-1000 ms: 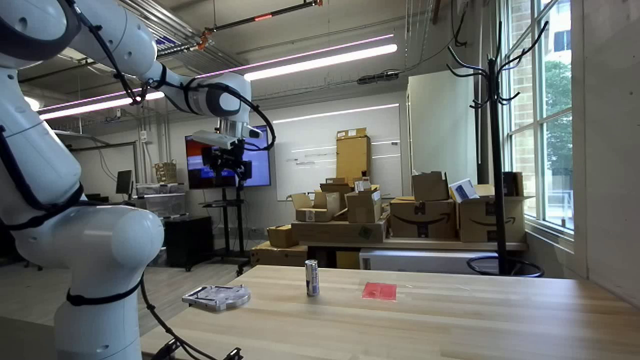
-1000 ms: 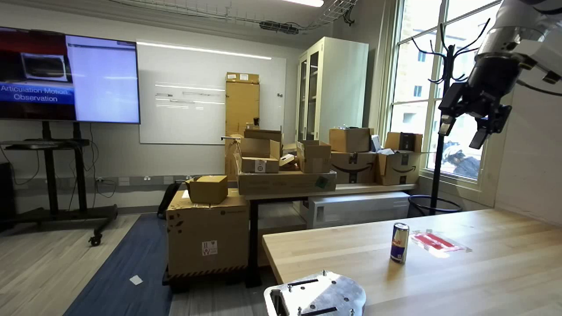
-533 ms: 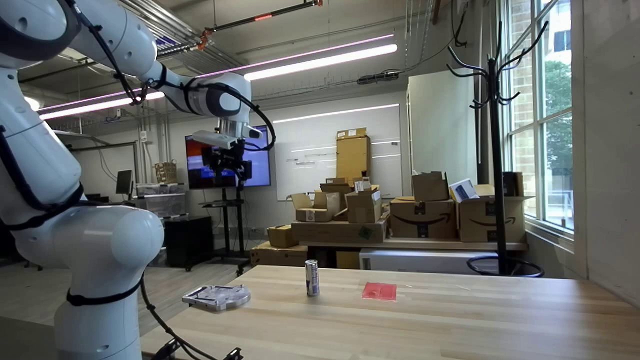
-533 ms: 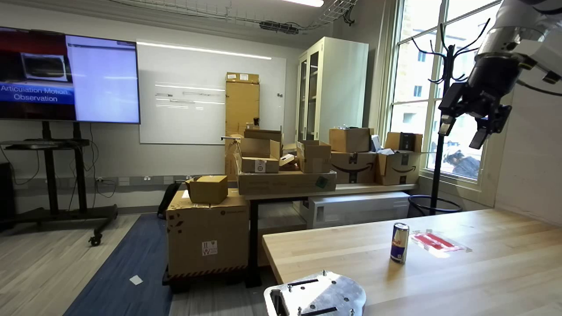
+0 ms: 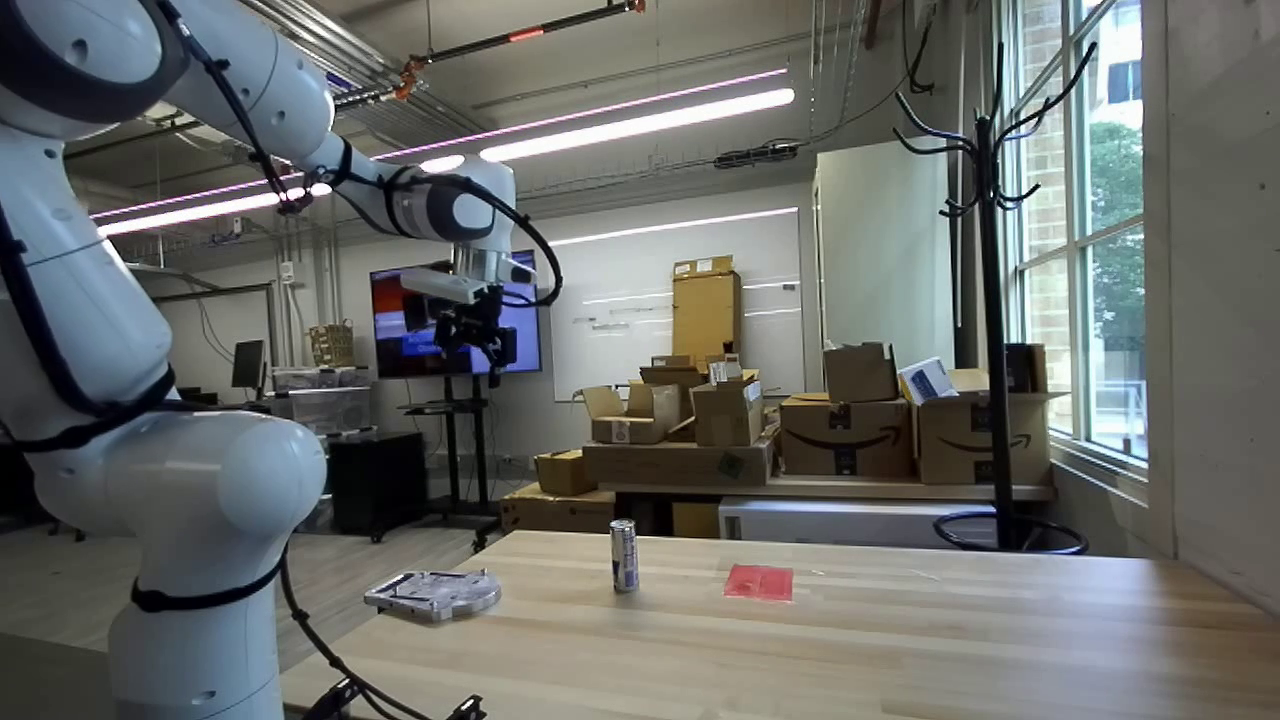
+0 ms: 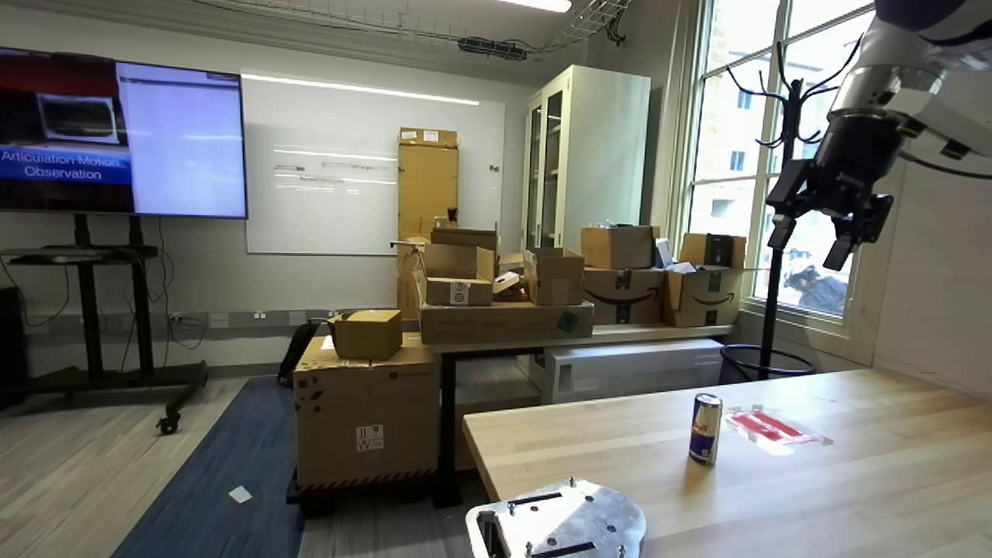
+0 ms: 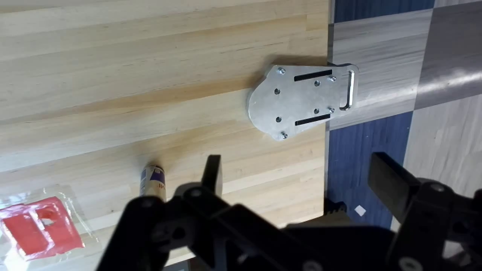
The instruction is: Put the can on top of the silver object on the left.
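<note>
Above the table [image 5: 900,640] | your arm [image 5: 200,470] has just shifted slightly lower | your gripper [image 6: 811,243]: jaws apart, nothing held | silver object [image 7: 297,99]: top bare | can [image 6: 704,430]: upright on the table, now nearer the gripper; approach judged begun, grasp outstanding.

Can [image 5: 624,556] upright on wooden table [image 5: 900,650], between silver object [image 5: 432,596] — flat, at table edge — and flat red item [image 5: 759,582]; touching neither. Gripper [image 5: 473,358] hangs high, well apart from can; its spread hard to make out against lit screen [image 5: 527,345]. Cardboard boxes [image 5: 845,437] stacked behind, coat rack [image 5: 993,300] near window [image 5: 1118,290].
</note>
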Motion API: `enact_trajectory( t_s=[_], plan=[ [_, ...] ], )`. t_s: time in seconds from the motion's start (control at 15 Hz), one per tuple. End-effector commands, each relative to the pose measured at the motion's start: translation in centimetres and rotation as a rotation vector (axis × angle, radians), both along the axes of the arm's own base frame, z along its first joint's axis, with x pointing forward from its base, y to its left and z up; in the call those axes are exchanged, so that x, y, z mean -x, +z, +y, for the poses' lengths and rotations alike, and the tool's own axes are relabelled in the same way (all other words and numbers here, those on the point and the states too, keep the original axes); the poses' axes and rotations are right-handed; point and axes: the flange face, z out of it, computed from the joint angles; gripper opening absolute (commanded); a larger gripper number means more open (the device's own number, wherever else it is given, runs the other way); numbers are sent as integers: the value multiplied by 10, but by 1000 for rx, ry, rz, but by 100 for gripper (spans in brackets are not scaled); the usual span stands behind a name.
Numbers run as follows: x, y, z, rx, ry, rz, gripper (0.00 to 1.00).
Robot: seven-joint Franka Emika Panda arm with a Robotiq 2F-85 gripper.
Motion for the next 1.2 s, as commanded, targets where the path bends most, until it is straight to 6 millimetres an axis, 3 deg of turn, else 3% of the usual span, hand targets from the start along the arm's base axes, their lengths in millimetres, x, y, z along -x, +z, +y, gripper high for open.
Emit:
enact_trajectory(
  t_s=[0.0, 0.67, 1.13],
  plan=[
    [-29, -1, -12, 45, -25, 21, 100],
    [-117, -36, -44, 167, -74, 107, 100],
    [-184, -99, -90, 189, -135, 156, 100]
  ],
)
